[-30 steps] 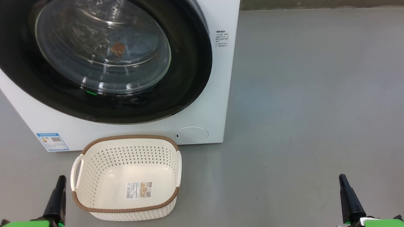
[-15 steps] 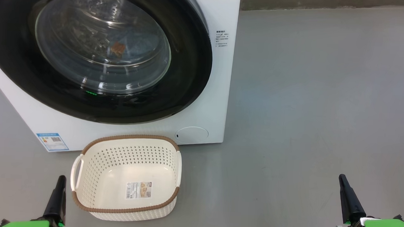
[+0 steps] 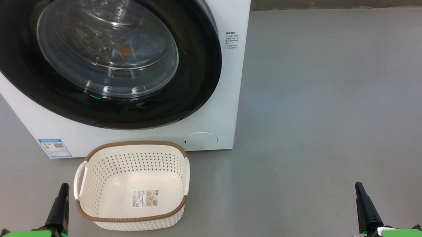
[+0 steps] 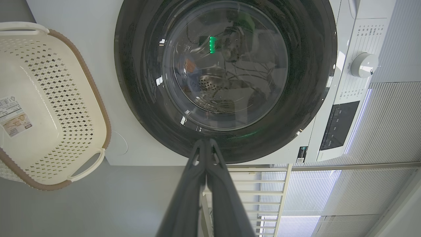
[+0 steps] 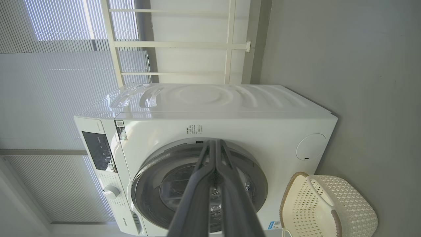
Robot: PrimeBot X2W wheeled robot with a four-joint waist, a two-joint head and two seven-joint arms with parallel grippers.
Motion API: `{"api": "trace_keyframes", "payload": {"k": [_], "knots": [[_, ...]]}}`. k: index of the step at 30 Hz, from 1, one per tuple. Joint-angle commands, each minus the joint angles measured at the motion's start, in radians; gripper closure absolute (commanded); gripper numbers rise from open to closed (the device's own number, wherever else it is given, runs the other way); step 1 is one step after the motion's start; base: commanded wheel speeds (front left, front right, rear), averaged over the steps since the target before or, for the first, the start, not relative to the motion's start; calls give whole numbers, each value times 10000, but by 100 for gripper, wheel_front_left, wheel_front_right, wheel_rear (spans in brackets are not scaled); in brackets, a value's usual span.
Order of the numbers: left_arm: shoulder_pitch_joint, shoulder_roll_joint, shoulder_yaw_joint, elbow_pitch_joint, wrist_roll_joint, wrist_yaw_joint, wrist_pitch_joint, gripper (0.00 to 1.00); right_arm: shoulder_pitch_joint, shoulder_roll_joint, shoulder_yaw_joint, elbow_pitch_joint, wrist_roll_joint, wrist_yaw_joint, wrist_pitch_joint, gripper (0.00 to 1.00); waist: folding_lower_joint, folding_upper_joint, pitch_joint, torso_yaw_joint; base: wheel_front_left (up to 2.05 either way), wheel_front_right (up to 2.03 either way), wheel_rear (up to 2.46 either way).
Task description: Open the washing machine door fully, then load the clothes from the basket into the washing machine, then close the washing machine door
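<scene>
Currently the washing machine door [image 3: 99,107] sits flush against the front of the washing machine [image 3: 230,98], its glass bowl facing the robot. The clothes [image 3: 122,50] show through the glass inside the drum as an orange-brown patch with a trace of pale blue; their outline is too blurred by reflections to make out.

The basket [image 3: 137,142] stands upright on the grey floor [image 3: 323,102], just in front of the machine's lower edge and below the round service cap [image 3: 200,139]. Its long axis runs roughly parallel to the machine front, with a white handle at each short end and the open side up. Only the barcode sticker [image 3: 144,198] lies on its bottom.

Left gripper [image 4: 206,142]: fingers pressed together, nothing between them, pointing at the door's lower rim in the left wrist view. Right gripper [image 5: 215,142]: fingers likewise together and holding nothing, well apart from the basket, on its right.
</scene>
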Motion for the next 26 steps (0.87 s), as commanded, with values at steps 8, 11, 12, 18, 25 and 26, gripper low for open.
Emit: {"api": "trace_keyframes", "payload": {"k": [8, 11, 12, 18, 25, 26], "knots": [[-384, 164, 316, -179, -24, -31, 39, 100, -396, -9, 200, -243, -73, -13, 48, 100, 0, 0, 0, 0, 0, 0, 0], [-384, 164, 316, -179, -24, -31, 39, 100, -396, -7, 197, -243, -76, -13, 51, 100, 0, 0, 0, 0, 0, 0, 0], [-384, 164, 316, -179, -24, -31, 39, 100, -396, -7, 196, -243, -77, -13, 51, 100, 0, 0, 0, 0, 0, 0, 0], [-384, 164, 316, -179, -24, -31, 39, 100, -396, -3, 191, -242, -81, -13, 56, 100, 0, 0, 0, 0, 0, 0, 0], [-384, 164, 316, -179, -24, -31, 39, 100, -397, 1, 186, -242, -85, -13, 60, 100, 0, 0, 0, 0, 0, 0, 0], [-384, 164, 316, -179, -24, -31, 39, 100, -397, 1, 185, -242, -86, -13, 60, 100, 0, 0, 0, 0, 0, 0, 0]]}}
